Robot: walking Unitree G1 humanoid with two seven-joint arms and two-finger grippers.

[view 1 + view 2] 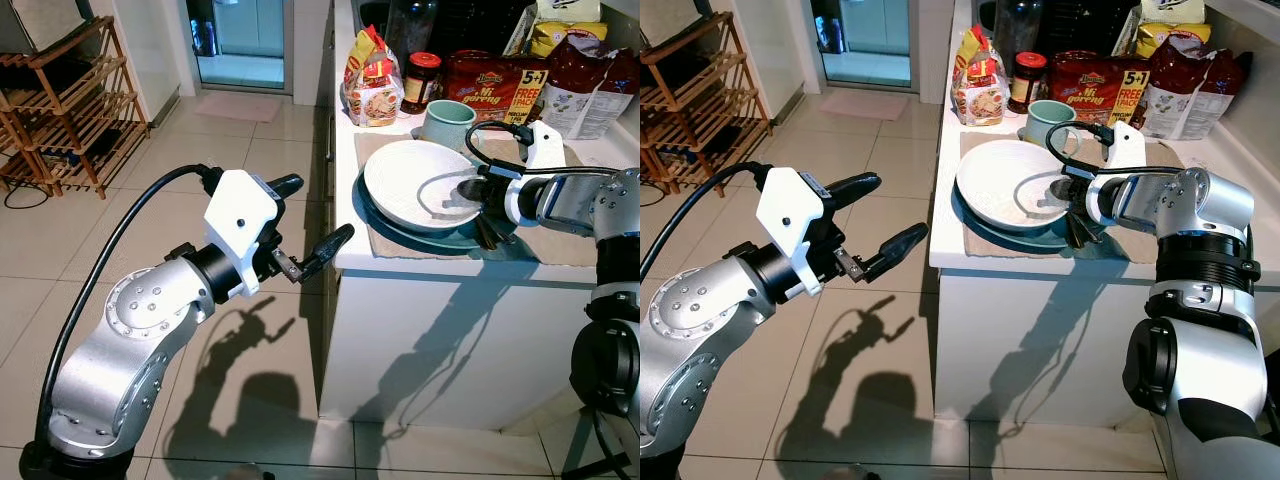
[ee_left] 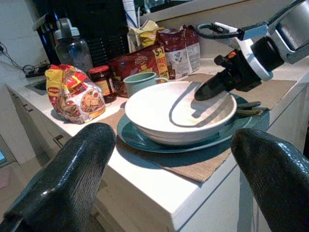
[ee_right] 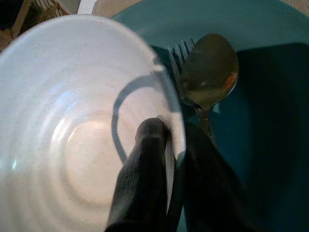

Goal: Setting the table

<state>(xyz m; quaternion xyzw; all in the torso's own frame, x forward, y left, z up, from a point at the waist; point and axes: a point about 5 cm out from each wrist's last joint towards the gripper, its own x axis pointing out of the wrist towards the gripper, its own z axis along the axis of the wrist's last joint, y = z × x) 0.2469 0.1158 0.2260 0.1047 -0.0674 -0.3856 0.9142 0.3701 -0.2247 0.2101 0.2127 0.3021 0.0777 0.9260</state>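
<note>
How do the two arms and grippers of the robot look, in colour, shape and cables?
Both arms are silver metal with rounded joints. Each wrist carries a white angular housing, and a thick black cable loops along each arm. The left gripper and the right gripper each have two long black fingers with a matte, slightly textured surface, rounded at the tips. No markings are readable.

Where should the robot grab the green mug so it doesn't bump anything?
Probably by the rim of the green mug, coming from above: it stands upright with its mouth open, and the jar, packets and white bowl crowd its sides. Its handle is hard to make out.
</note>
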